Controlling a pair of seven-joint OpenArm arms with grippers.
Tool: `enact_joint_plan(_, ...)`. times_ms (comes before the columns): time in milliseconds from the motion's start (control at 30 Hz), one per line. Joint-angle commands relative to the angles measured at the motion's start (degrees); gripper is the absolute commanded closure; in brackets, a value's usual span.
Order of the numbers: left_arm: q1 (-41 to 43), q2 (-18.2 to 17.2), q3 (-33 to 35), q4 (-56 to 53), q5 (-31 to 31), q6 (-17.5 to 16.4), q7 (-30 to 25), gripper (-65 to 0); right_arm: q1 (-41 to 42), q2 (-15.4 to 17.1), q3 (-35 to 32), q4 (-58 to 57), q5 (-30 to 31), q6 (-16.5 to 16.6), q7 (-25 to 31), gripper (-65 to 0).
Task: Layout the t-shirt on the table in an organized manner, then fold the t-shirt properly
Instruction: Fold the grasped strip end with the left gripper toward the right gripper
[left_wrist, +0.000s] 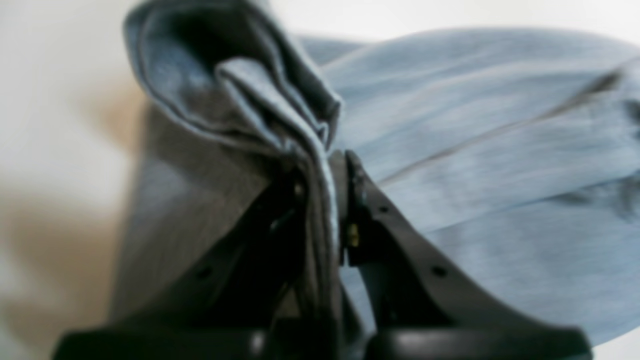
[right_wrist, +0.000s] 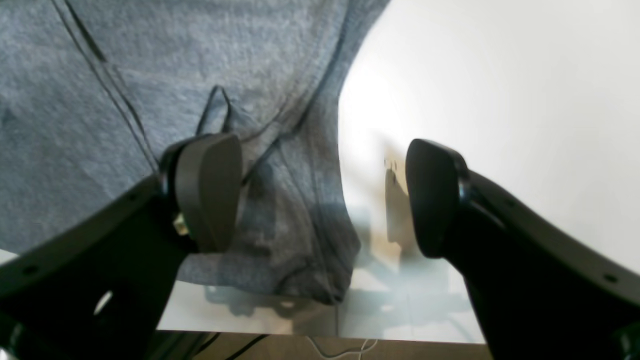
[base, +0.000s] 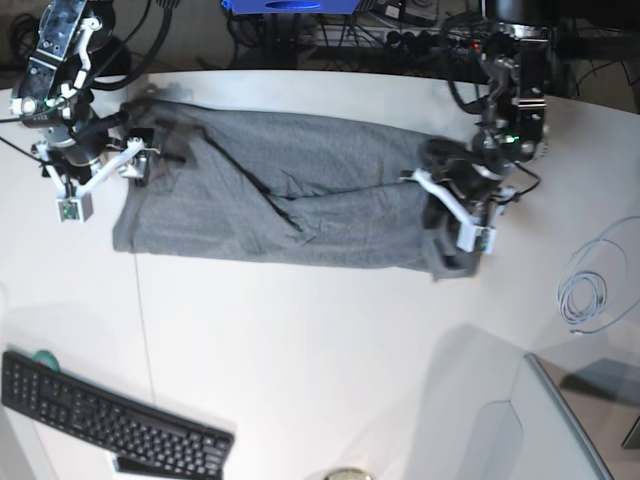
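The t-shirt (base: 300, 205) is spread in a long band across the far half of the white bench (base: 300, 350), with a black keyboard (base: 110, 415) lying near the left corner. At its right end a bunched fold is clenched between the fingers of the left tool (left_wrist: 337, 165). At its left end the right tool (right_wrist: 322, 195) is held released, one finger (right_wrist: 207, 190) seen over the cloth and the other over bare bench.

No readable text, label, brand or number anywhere.
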Motion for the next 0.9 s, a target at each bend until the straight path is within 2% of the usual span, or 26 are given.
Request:
enact_joint_plan(0, -1.1, -0.3, 0.8, 0.5, -0.4, -0.3, -1.3, 0.0, 0.3, 0.3, 0.1, 1.0, 0.6, -0.1, 1.1, -48.0)
enact_joint_plan(300, -4.8, 1.3, 7.5, -5.9, -0.6, -0.3, -1.2, 0.0, 0.3, 0.3, 0.1, 1.0, 0.6, -0.1, 1.0, -48.0)
enact_joint_plan(667, -4.8, 3.0, 7.7, -5.5, -0.8, -0.3, -1.1, 0.0, 0.3, 0.3, 0.1, 1.0, 0.6, -0.1, 1.0, -48.0)
enact_joint_plan(767, -5.2, 3.1, 7.6, -5.0, -0.8, -0.3, 2.6, 0.0, 0.3, 0.3, 0.1, 1.0, 0.6, -0.1, 1.0, -48.0)
enact_joint_plan(867, -6.2, 3.7, 7.7, -5.1, -0.5, -0.3, 3.4, 0.0, 0.3, 0.3, 0.1, 1.0, 0.6, -0.1, 1.0, -48.0)
